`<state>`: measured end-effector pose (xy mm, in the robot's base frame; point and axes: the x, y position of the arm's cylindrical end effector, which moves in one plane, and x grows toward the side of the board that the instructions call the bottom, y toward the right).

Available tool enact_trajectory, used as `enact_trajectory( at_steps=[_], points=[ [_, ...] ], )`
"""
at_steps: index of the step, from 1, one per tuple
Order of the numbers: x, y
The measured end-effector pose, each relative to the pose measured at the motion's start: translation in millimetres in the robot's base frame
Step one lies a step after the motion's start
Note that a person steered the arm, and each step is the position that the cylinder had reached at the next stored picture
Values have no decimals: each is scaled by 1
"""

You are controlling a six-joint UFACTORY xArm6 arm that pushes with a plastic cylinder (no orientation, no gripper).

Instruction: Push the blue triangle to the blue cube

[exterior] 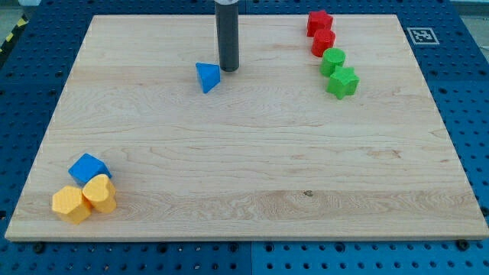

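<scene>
So my tip [228, 69] sits just to the view's right of the blue triangle [207, 77], nearly touching it, up near the top of the wooden surface [260, 160]. No claw on this rig, just a rod holding nothing. The blue cube [89, 168] is way off at bottom left, touching two yellow blocks [84, 198].
</scene>
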<state>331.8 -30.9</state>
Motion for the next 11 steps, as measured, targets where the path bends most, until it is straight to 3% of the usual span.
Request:
enact_trajectory(
  at_steps=[2, 7, 9, 11],
  points=[
    [2, -28],
    [113, -36],
    [116, -66],
    [163, -83]
  ],
)
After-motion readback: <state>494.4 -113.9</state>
